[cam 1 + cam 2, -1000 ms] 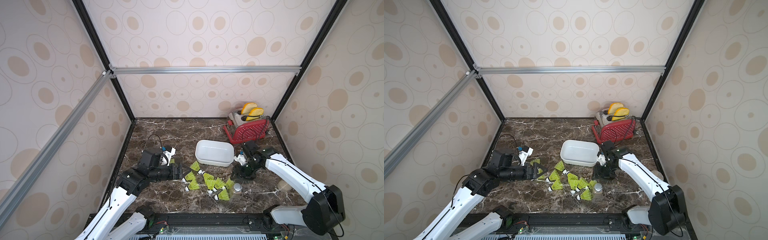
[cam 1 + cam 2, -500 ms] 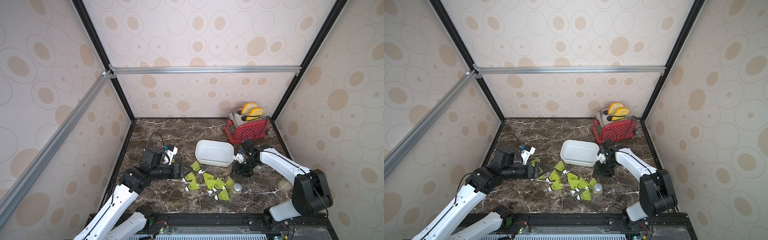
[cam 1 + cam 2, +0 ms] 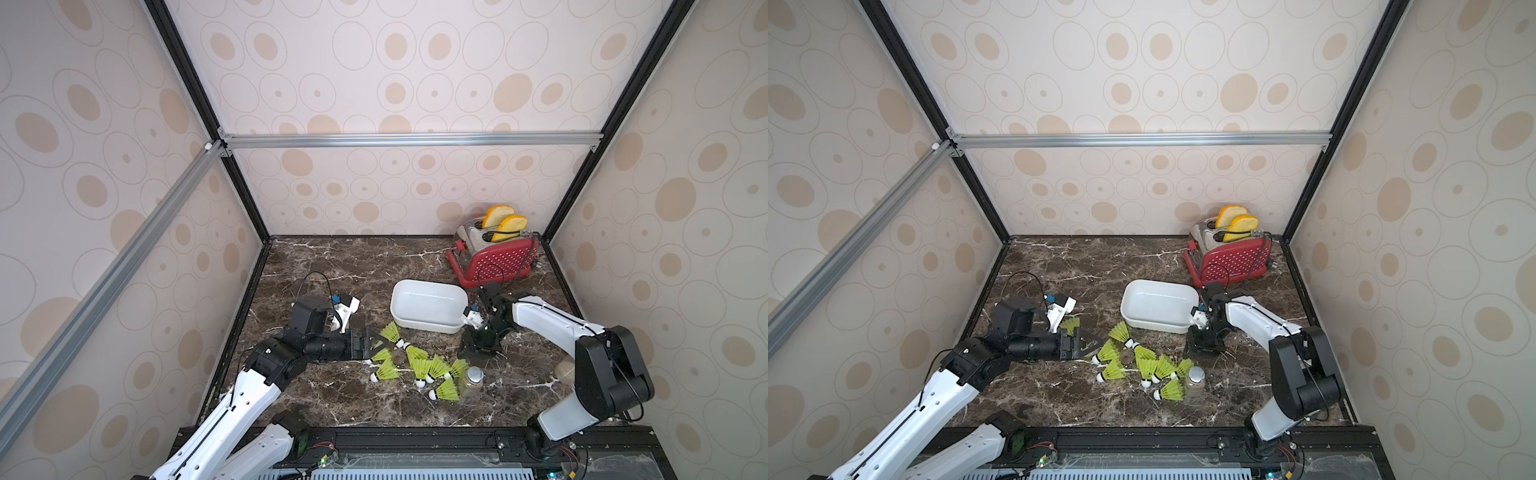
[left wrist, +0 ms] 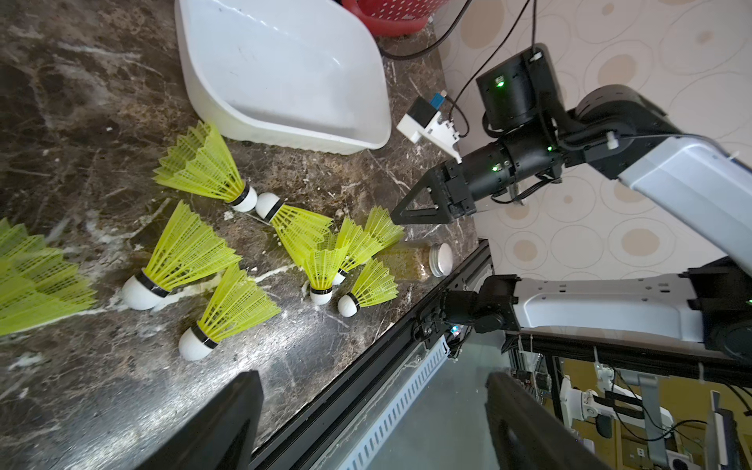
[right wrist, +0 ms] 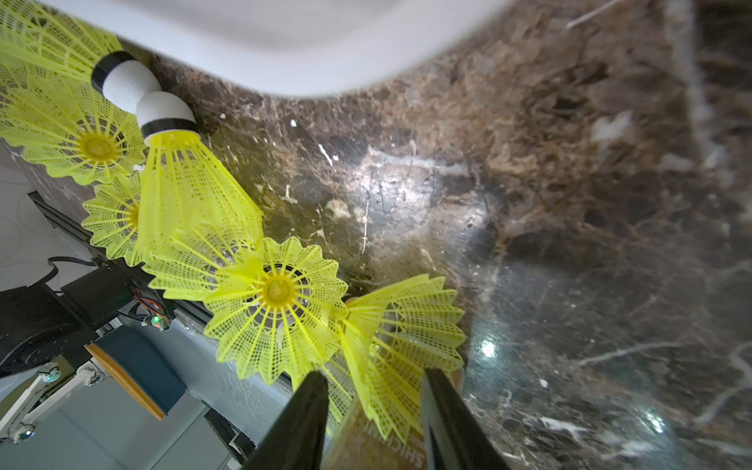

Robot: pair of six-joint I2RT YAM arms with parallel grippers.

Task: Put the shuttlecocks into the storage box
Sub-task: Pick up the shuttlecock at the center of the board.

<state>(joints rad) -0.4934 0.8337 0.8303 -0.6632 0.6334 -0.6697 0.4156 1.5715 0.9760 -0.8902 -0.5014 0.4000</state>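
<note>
A dark veined marble tabletop [image 3: 332,270] sits inside walls papered with beige ovals. The right gripper [image 5: 372,378] is low at the far-right edge of the shuttlecocks [image 3: 424,365], its jaws at a middling gap straddling the skirt of one shuttlecock [image 5: 398,333]. A gap shows on one side, so it does not look pinched yet. That shuttlecock leans beside a small jar [image 3: 471,380]. Its long axis runs from the white tip at near-left to the open skirt at far-right, facing the jaws.

The mesh skirt is probably very light and springy and would give under a hard squeeze. A gentle grip across the skirt, or lower by the black band, should hold it.

The rest lie on their sides in a loose cluster just near of the storage box [image 3: 428,326], which holds none. To the left, the left gripper [image 4: 370,376] hangs wide open and empty.
</note>
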